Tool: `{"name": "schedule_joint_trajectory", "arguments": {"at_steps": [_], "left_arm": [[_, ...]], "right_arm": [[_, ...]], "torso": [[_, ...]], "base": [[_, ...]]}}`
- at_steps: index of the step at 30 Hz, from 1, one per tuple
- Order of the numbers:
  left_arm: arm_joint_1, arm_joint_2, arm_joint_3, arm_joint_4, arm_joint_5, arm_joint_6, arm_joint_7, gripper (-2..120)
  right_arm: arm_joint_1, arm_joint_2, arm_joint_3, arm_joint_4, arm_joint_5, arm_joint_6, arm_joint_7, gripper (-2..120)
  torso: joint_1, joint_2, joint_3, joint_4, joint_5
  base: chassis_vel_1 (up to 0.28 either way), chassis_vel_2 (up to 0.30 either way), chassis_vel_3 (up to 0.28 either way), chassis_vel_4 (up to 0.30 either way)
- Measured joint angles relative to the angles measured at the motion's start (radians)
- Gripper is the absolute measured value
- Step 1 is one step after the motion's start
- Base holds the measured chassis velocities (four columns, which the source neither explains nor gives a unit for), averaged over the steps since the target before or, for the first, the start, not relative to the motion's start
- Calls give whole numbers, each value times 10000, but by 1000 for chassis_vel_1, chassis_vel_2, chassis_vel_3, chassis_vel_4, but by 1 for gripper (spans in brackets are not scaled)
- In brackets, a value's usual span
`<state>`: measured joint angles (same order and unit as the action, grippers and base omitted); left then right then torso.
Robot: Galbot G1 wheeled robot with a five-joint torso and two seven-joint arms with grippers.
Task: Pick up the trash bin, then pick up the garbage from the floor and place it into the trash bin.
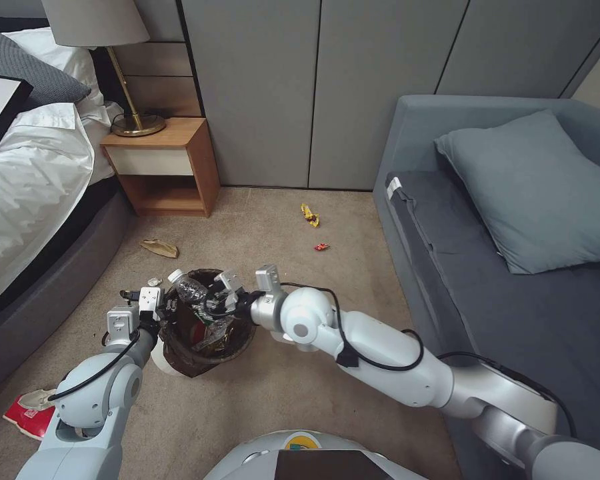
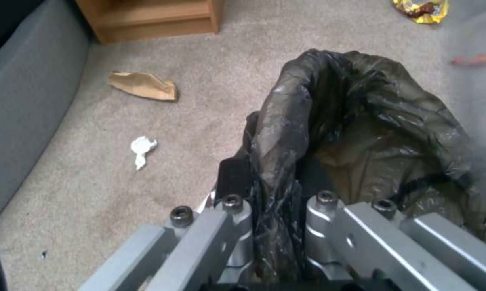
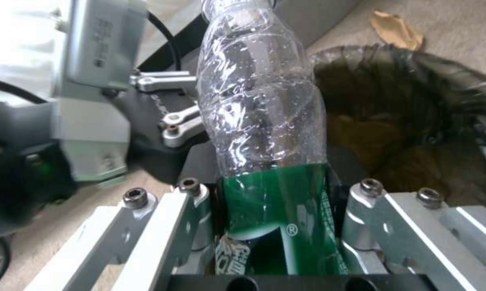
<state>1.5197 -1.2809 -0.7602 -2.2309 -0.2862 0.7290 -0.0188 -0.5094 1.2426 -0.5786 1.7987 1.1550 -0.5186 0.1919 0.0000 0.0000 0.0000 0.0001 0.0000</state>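
A white bin (image 1: 207, 327) with a dark liner (image 2: 372, 133) is held just above the carpet (image 1: 280, 400), between a bed and a sofa. Its rim is pinched by the left end effector (image 2: 275, 226), clenched on the liner. A clear bottle (image 3: 264, 121) with a green label is gripped by the right end effector (image 3: 275, 226) over the bin's mouth. A tan paper (image 2: 143, 85), a white tissue (image 2: 142, 148), a yellow wrapper (image 1: 309, 215) and a red scrap (image 1: 321, 247) are scattered on the carpet.

One trash bin (image 1: 207, 333), one clear bottle (image 1: 188, 287) — five litter pieces on the floor (image 1: 280, 400).
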Motion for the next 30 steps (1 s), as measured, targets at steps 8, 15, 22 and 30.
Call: {"name": "schedule_joint_trajectory", "arguments": {"at_steps": [8,15,22,30], "left_arm": [[67,46,-80,-11,-65,-17,0,7],[46,39,-65,-10,-85,-22,0,7],[42,64,-88,-11,-109,-23,1,7],[36,38,-88,-11,-112,-24,3,7]], "right_arm": [[-13,359,-52,-752,-407,34,-1,43],[-84,470,-52,-1122,-649,60,99,68],[-101,422,27,-1086,-663,44,240,96],[-71,198,366,-539,-486,41,468,100]], "torso": [[0,0,0,-2,-1],[0,0,0,-1,0],[0,0,0,-1,1],[0,0,0,0,1]], "base": [[0,0,0,0],[0,0,0,0],[0,0,0,0],[0,0,0,0]]}}
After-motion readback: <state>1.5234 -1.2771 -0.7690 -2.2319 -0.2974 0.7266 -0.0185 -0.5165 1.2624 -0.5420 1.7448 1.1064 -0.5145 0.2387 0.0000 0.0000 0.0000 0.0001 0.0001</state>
